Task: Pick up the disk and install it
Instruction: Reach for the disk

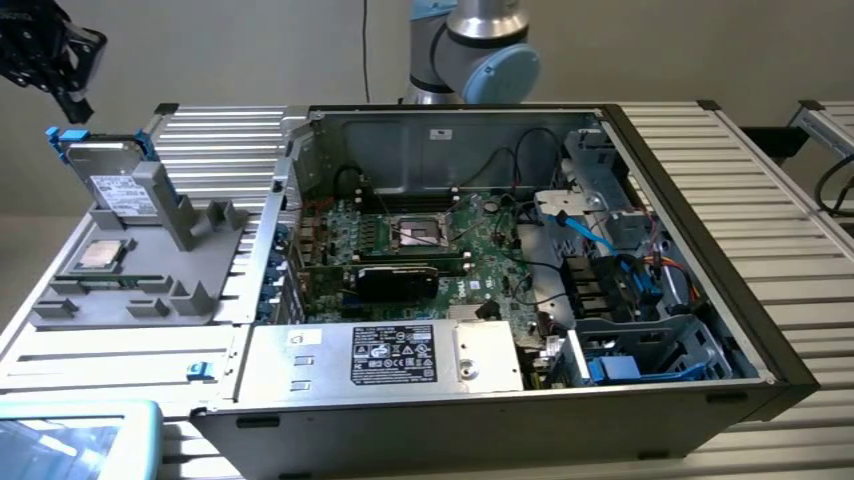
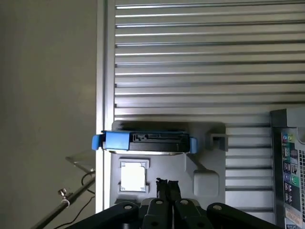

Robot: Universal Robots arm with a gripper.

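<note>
Exterior view: closed, empty tool [image 1: 74,108] hangs above the disk [image 1: 118,185] upright in grey holder [image 1: 167,215], chip [image 1: 100,256] alongside.

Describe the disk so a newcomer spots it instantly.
On the exterior view's left of the open computer case sits a grey holder. The disk stands on edge at the holder's far end: a silver slab with a white label and blue rails, unlike the small square chip lying flat nearby.

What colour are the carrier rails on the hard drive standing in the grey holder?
Blue plastic rails on the silver-grey metal hard drive; clearest in wrist view.
</note>
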